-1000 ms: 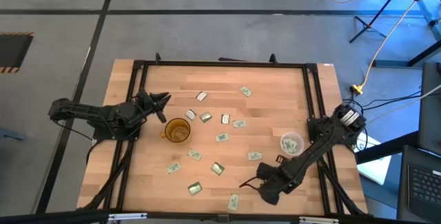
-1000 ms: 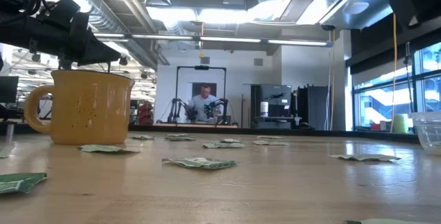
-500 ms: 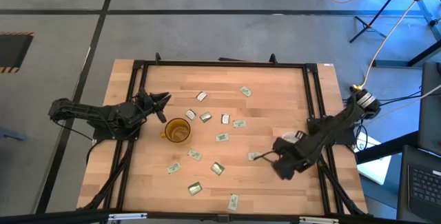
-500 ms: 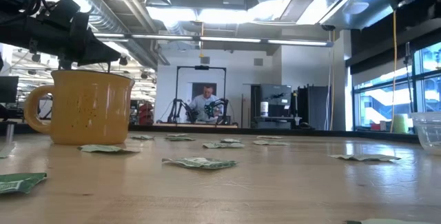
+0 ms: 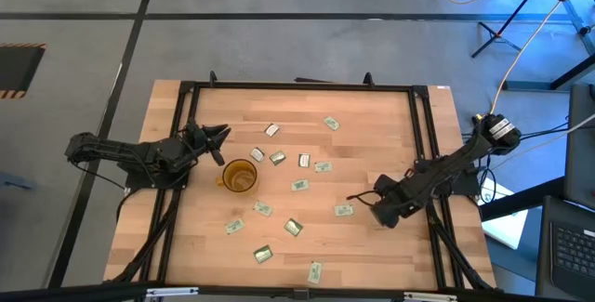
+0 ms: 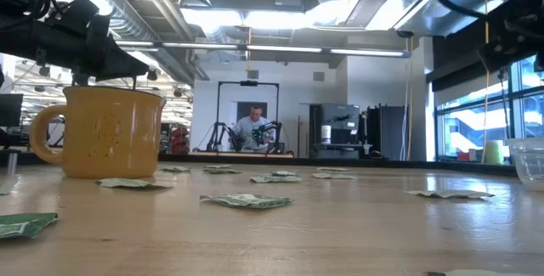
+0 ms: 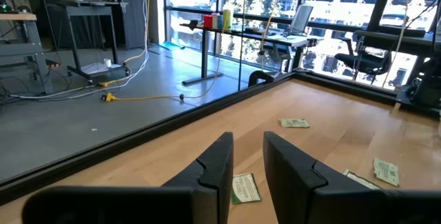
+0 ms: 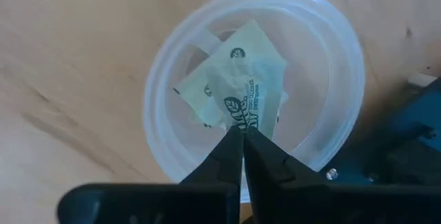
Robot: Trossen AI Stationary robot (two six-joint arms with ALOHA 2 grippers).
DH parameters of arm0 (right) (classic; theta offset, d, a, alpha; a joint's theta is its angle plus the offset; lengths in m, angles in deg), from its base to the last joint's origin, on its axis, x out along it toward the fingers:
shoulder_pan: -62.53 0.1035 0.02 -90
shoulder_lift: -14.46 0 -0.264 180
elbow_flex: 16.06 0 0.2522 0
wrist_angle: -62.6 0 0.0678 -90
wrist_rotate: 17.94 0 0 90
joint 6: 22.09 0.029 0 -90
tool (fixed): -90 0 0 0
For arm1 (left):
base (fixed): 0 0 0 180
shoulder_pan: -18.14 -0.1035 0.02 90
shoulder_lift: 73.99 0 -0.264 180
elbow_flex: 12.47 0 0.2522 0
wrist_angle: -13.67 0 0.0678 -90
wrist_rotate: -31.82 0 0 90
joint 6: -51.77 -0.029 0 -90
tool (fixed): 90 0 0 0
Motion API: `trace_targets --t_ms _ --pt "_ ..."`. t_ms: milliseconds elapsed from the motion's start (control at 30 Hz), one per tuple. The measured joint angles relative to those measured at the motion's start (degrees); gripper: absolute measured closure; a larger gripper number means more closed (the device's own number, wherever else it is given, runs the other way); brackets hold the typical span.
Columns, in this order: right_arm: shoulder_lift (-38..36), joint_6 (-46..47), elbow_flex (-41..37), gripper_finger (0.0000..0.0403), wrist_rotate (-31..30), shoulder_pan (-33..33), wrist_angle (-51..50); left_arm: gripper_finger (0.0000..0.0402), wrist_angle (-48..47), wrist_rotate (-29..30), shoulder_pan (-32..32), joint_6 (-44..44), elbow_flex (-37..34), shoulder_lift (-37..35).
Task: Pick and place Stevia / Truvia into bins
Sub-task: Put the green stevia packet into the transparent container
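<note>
Several green and white sachets (image 5: 298, 185) lie flat on the wooden table; they also show in the low view (image 6: 246, 199). The amber mug (image 5: 240, 176) stands left of the middle. The clear cup (image 8: 255, 86) holds two or three sachets; in the high view my right arm hides it. My right gripper (image 8: 241, 138) points down over the cup, shut on a sachet (image 8: 241, 103). My left gripper (image 5: 220, 141) is open and empty, just beyond the mug toward the far left. My right gripper pinches the lower edge of a leaf-printed sachet (image 8: 240, 124) between its two fingertips, from above, pointing down. The sachet hangs below the fingers, inside the clear cup's mouth. Whether it rests on the sachets under it, I cannot tell.
Black frame rails (image 5: 186, 116) run along the table's left, far and right sides. Loose sachets are scattered across the middle and near part of the table. One sachet (image 5: 344, 211) lies just left of my right gripper. A person sits in the room far behind the table (image 6: 252, 127).
My right gripper has gone from the table's near edge toward the far and right edges, and now stands over the clear cup.
</note>
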Motion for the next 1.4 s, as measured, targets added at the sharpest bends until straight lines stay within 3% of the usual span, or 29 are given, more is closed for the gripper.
trace_targets --t_ms 200,500,600,700,900,1100,1400 --pt "0.02 0.01 -0.38 0.0385 0.4 -0.05 1.62 0.0327 -0.01 0.0 0.01 0.0 0.0 0.0" --pt "0.02 1.15 2.79 0.0316 0.23 -0.05 -0.74 0.0327 0.0 0.0 0.0 -0.01 0.0 0.0" --pt "0.02 0.36 5.32 0.0305 -2.86 0.0 -0.2 0.0327 0.0 -0.01 0.02 -0.02 0.0 0.0" --pt "0.0 -5.45 7.63 0.0302 -6.91 0.0 3.9 0.0327 0.0 -0.01 0.01 0.0 0.0 0.0" --pt "0.77 -23.18 7.93 0.0302 -13.13 -1.06 22.83 0.0327 -0.02 -0.01 0.0 0.02 0.0 0.0" --pt "6.47 -27.3 7.78 0.0302 -13.14 -4.03 24.43 0.0327 0.0 0.0 0.0 0.02 0.0 0.0" --pt "12.93 -31.14 7.74 0.0302 -6.49 -5.26 28.29 0.0327 0.0 0.01 0.01 0.0 0.0 0.02"
